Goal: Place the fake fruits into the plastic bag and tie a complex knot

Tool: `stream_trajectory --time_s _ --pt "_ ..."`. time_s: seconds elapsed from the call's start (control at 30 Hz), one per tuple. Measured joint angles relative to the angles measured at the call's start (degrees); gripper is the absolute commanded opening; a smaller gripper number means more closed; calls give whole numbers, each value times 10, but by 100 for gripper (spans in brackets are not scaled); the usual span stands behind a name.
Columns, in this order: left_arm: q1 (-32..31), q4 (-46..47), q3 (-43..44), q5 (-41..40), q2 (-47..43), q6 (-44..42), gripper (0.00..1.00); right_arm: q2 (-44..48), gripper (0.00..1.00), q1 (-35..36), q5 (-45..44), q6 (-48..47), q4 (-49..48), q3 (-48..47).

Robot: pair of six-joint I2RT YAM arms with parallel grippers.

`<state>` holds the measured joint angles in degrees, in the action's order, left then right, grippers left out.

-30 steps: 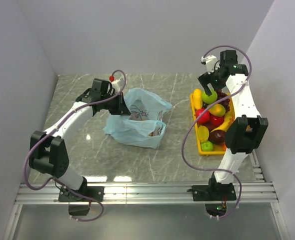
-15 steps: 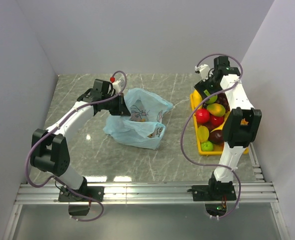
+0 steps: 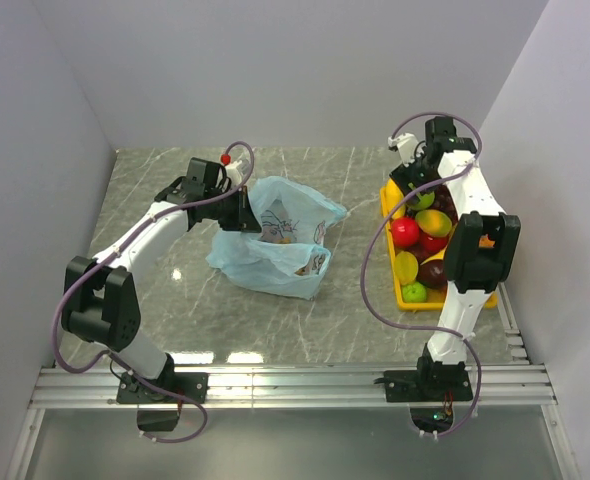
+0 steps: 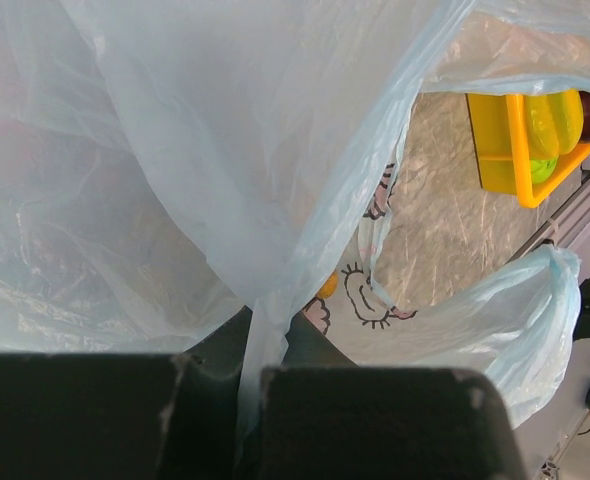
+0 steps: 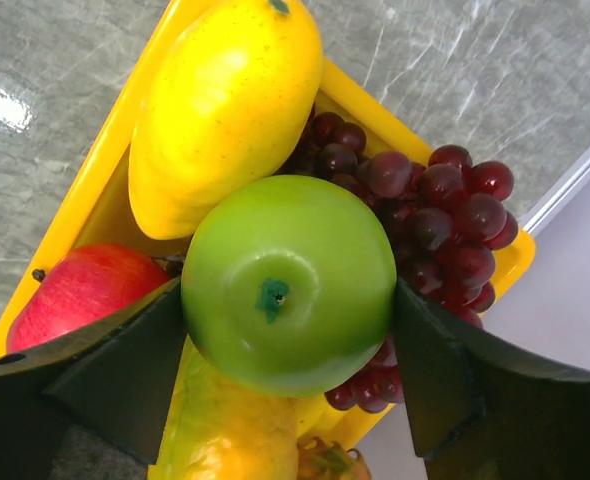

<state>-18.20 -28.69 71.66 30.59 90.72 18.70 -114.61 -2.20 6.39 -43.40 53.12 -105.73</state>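
The light-blue plastic bag (image 3: pixel 275 235) lies open on the marble table, left of centre. My left gripper (image 3: pixel 245 213) is shut on a fold of its rim, and in the left wrist view the film (image 4: pixel 175 180) runs down between the pinched fingers (image 4: pixel 260 375). Fake fruits fill a yellow tray (image 3: pixel 388 215) at the right. Over the tray's far end, my right gripper (image 5: pixel 288 300) is shut on a green apple (image 5: pixel 288 282), with a finger pressing each side. No knot is in view.
Around the apple lie a yellow mango (image 5: pixel 225 105), dark red grapes (image 5: pixel 445 215) and a red apple (image 5: pixel 80 295). The tray sits close to the right wall. A small orange fruit (image 4: pixel 327 288) shows inside the bag.
My right gripper came down and left onto the tray's far end, and its jaws closed in on the green apple. The left arm and the bag stayed still.
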Motion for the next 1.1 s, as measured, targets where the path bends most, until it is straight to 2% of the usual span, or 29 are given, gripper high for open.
stream_trajectory --time_s 0.17,0.27,0.4,0.5,0.67,0.8,0.93,1.1 --pt "0 0 0 0 0 0 0 3 62 -1 4 5 10 -8" --pt "0 0 0 1 0 0 0 7 59 -1 15 12 41 -40" --pt "0 0 0 4 0 0 0 26 59 3 57 31 89 -115" --pt "0 0 0 11 0 1 0 70 59 17 98 50 116 -132" --pt "0 0 1 19 0 3 0 151 58 97 188 92 150 -130" --pt "0 -9 11 28 1 3 0 195 55 188 275 140 145 -121" --pt "0 -16 29 41 3 4 0 219 54 269 343 187 115 -95" --pt "3 -19 33 54 3 5 0 209 50 329 367 224 89 -70"
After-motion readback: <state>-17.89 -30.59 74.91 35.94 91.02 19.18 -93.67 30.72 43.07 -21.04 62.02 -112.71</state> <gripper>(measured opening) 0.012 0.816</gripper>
